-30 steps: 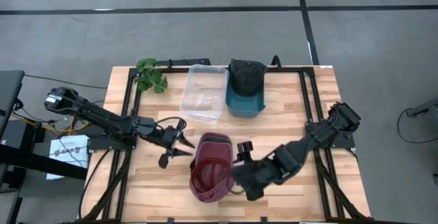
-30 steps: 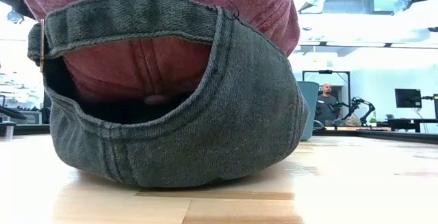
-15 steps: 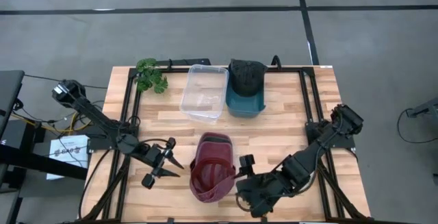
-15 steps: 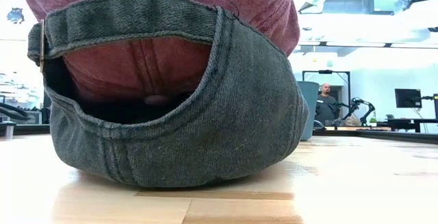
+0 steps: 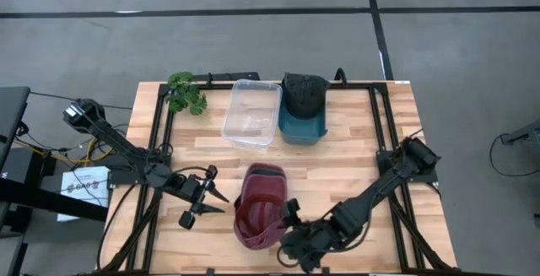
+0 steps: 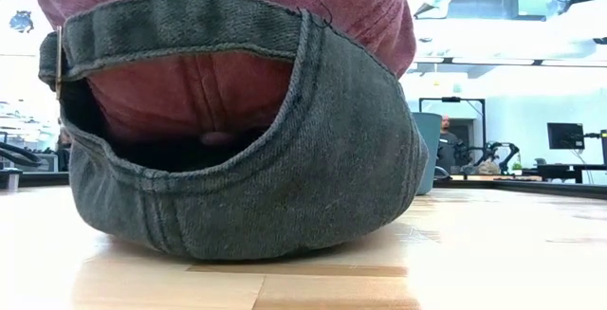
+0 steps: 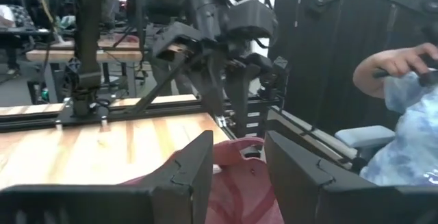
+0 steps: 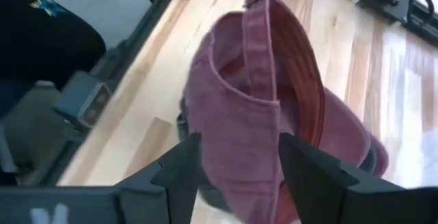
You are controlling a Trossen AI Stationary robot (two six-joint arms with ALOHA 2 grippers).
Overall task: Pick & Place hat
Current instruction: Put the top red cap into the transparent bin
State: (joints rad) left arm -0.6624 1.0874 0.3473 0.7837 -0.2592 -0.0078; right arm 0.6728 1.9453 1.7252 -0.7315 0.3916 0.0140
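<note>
A red hat lies on the wooden table near its front edge, opening up; in the low view the hat fills the frame, a grey hat under it resting on the wood. My right gripper slants down over the hat's near right part, open, its fingers standing on either side of the hat's back edge. My left gripper hovers open and level just left of the hat, with nothing between its fingers; beyond them the hat shows. My right gripper comes at the hat's back edge slanting down from the near right. One finger stands outside the crown and the other over the hollow. I cannot tell whether either finger touches the cloth. The hat rests on the table.
At the far side stand a clear plastic container, a teal bin with a dark hat on it, and a green plant. A person's hand and sleeve show beyond the table.
My left gripper has swung away from the hat toward the table's near left and then kept still. My right gripper has sunk and gone toward the near edge, coming over the hat's near right part. The hat has not moved.
</note>
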